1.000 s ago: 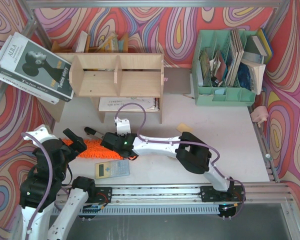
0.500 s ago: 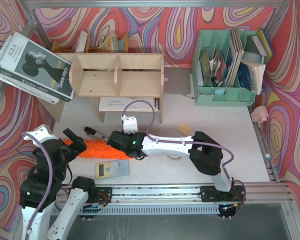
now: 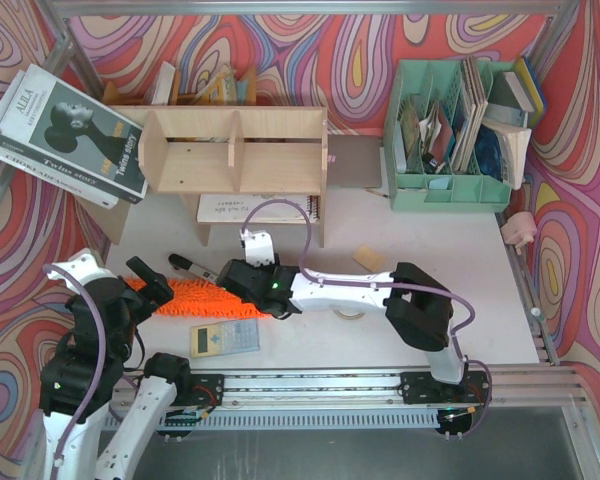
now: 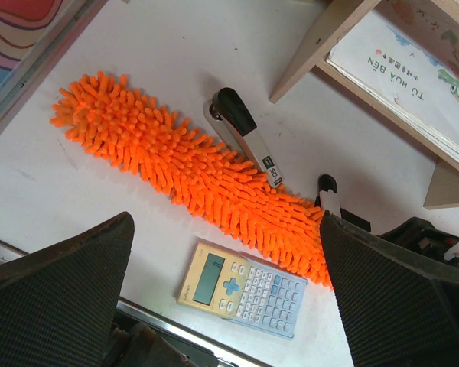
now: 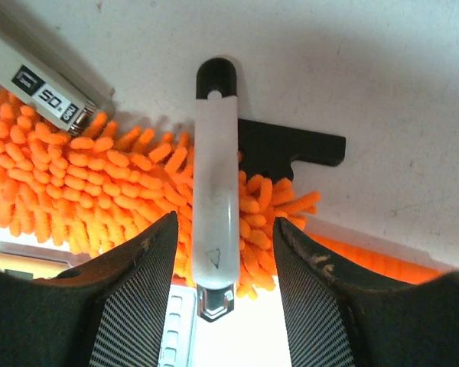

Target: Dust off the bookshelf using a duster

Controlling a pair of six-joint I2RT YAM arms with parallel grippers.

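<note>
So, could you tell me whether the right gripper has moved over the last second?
Yes. The right gripper shifted rightward in the top view, from level with the calculator's middle toward its right edge, over the duster.

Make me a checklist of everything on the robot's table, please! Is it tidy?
Surface: white table, with several loose things on it.
Job's things: duster lies flat in front of the bookshelf, not lifted.
Clutter: stapler against the duster's far side; calculator by its near side; books stacked at the left; file organizer stuffed with papers at the right.
Tools: left tool open, above the duster and calculator; right tool open, fingers either side of a white bar at the duster's end.
Cables: purple cables loop along both arms, nothing snagged.
Surroundings: swirly coloured walls.
</note>
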